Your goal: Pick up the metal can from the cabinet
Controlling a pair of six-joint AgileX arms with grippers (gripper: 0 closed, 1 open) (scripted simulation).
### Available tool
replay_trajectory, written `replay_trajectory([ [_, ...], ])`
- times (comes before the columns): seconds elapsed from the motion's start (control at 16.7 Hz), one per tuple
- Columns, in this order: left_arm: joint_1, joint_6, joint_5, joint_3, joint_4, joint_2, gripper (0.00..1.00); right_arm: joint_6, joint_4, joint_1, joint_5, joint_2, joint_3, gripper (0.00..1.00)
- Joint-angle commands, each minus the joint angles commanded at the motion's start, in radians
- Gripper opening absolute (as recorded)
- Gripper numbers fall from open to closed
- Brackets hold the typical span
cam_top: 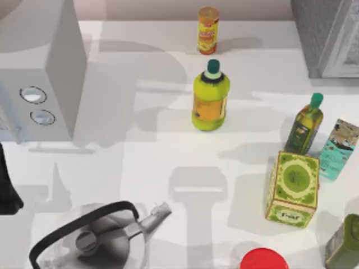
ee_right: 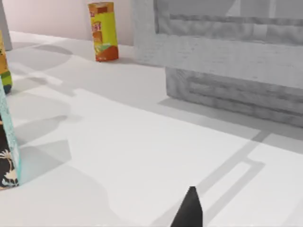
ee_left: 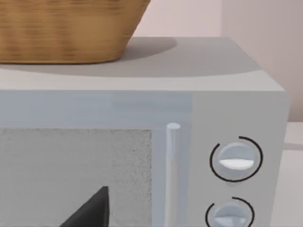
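Right fingers [ee_right: 191, 208] hover over bare table, cabinet [ee_right: 227, 52] well beyond.

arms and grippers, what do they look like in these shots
Little of them shows. The left arm is a black, hard-edged, angular piece at the top view's left edge. The left wrist view shows a matte black, wedge-shaped fingertip, the right wrist view a slim black pointed fingertip. No cables or markings visible.

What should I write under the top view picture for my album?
A kettle, microwave, bottles and boxes crowd a white table.
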Motion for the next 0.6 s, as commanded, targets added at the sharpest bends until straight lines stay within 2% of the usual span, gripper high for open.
replay_trajectory([
  [0.24, 0.0, 0.0, 0.0, 0.0, 0.0, 0.0, 1.0, 0.0, 0.0, 0.0, 0.0, 0.0, 0.0, 0.98],
  [0.6, 0.0, 0.0, 0.0, 0.0, 0.0, 0.0, 1.0, 0.0, 0.0, 0.0, 0.0, 0.0, 0.0, 1.0],
])
